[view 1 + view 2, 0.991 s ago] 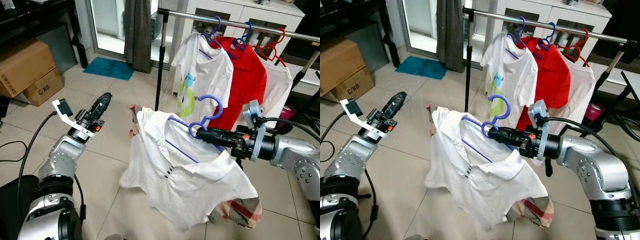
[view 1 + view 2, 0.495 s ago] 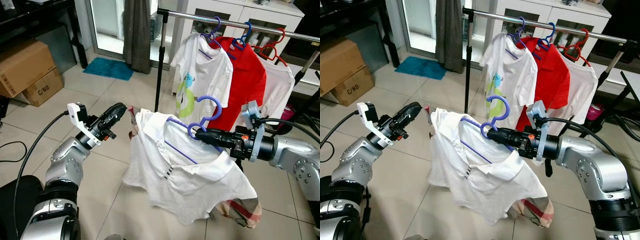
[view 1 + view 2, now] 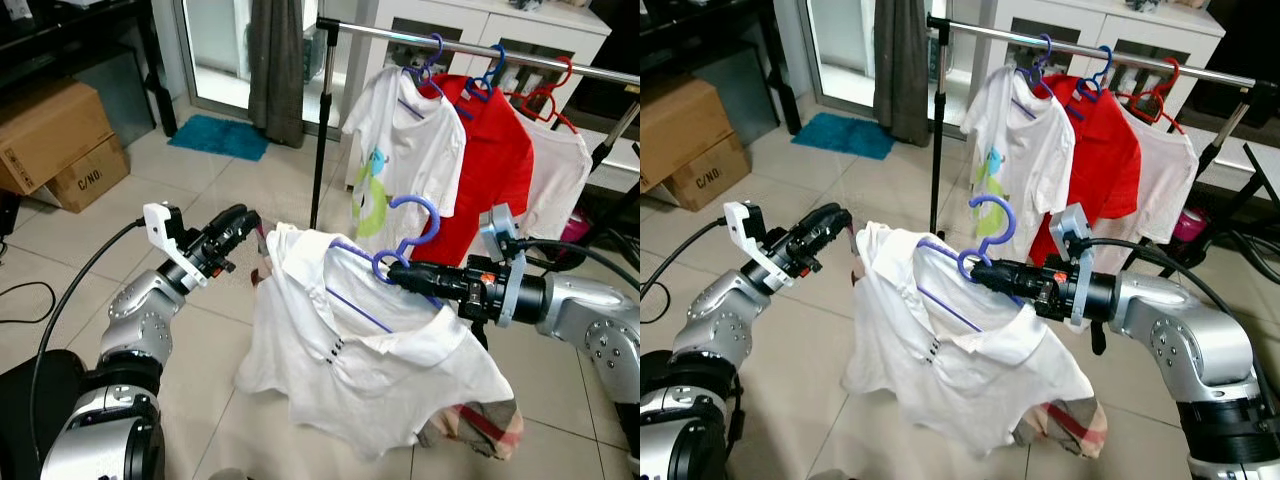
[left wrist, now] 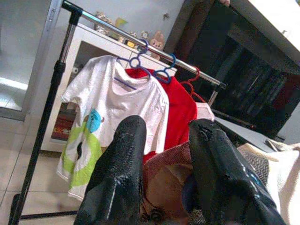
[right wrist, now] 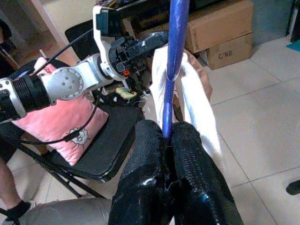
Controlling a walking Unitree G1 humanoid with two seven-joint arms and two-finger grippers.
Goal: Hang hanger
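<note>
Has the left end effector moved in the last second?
Yes. The left end effector has swung right, away from the cardboard box, up to the shoulder of the white polo shirt hanging on the purple hanger.

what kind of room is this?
Likely a home living area used for laundry: a clothes rack with hung shirts, a tiled floor, cardboard boxes and a curtained glass door.
</note>
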